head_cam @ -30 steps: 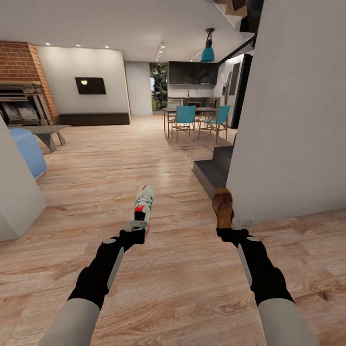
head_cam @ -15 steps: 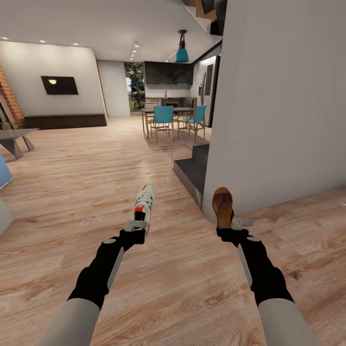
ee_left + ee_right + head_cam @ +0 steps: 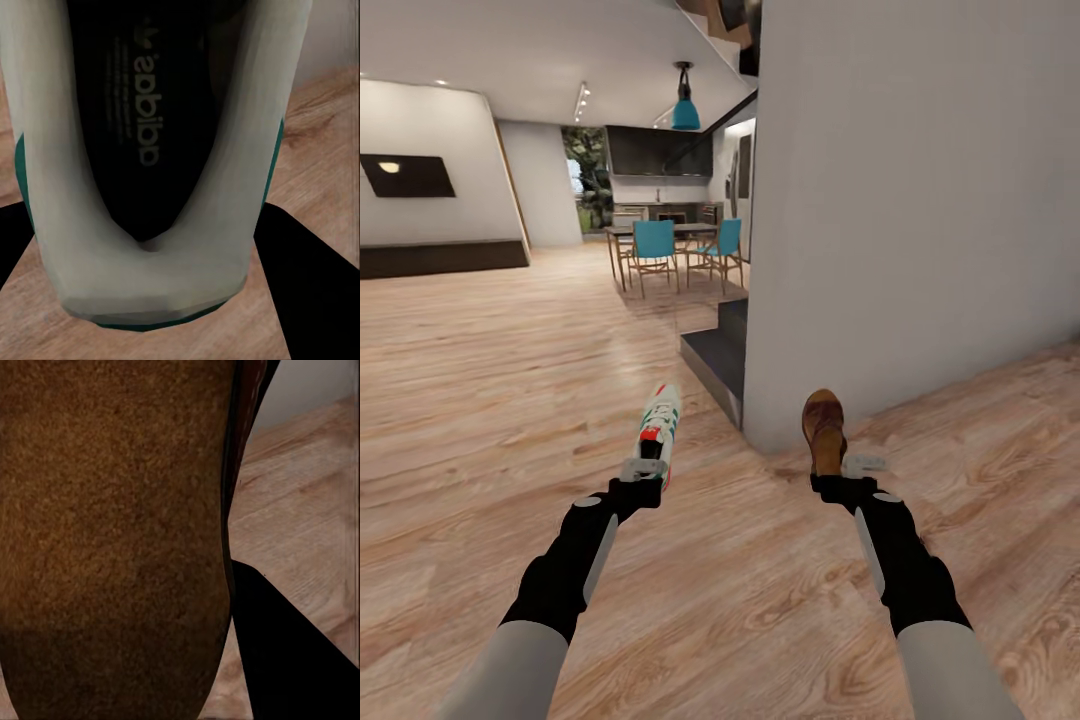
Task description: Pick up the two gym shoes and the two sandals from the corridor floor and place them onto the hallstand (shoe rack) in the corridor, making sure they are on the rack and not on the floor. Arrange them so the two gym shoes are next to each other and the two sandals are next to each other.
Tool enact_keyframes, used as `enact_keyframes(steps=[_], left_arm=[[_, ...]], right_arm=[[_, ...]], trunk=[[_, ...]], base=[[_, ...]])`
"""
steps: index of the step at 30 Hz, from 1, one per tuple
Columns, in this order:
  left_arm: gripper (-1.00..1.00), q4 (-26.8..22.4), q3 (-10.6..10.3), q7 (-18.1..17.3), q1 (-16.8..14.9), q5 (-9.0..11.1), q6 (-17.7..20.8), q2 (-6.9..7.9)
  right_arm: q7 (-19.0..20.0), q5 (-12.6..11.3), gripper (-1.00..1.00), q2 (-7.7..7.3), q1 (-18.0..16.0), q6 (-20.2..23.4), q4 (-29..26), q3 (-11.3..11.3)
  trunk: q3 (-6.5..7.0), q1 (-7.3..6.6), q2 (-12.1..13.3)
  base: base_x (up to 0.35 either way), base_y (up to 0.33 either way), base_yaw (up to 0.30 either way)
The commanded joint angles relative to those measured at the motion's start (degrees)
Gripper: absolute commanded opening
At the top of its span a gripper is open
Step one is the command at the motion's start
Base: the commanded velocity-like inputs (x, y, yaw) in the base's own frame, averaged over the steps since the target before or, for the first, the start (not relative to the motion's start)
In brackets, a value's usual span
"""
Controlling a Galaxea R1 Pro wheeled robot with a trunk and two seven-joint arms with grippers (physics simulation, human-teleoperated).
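A white gym shoe [image 3: 659, 422] with green stripes and red accents is held out in front of me above the corridor floor [image 3: 490, 400]; my left gripper [image 3: 644, 470] is shut on its heel. In the left wrist view the gym shoe [image 3: 150, 247] shows its dark insole and white heel rim close up. A brown sandal [image 3: 823, 425] sticks forward from my right gripper [image 3: 847, 468], which is shut on its rear end. The right wrist view has the sandal [image 3: 112, 532] with its brown suede footbed right against the camera. The hallstand is out of view.
A grey wall corner [image 3: 760, 420] stands just ahead between the two arms, with dark steps [image 3: 715, 355] beside it. Further off are a dining table with teal chairs [image 3: 655, 245] and a kitchen. Open wood floor stretches left and right.
The whole view has swung to the right: the wall corner, chairs and steps slid leftward in the picture. Both arms and the held shoes keep their places relative to me.
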Motion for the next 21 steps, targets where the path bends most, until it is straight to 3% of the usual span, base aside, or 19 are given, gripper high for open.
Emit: enact_keyframes(steps=[1,21], left_arm=[[-1.00,-0.12,0.18,-0.40,-0.01,-0.51,0.27,-0.05],[-1.00,-0.10,0.25,-0.42,-0.01,-0.51,0.27,-0.05]], right_arm=[[0.32,0.46,-1.00,0.08,-0.05,0.29,-0.07,-0.17],[0.33,0.46,-1.00,0.08,-0.05,0.29,-0.07,-0.17]], trunk=[[-0.05,-0.01,-0.03],[-0.05,-0.01,-0.03]], base=[[0.000,0.000,-0.289],[0.000,0.000,-0.289]])
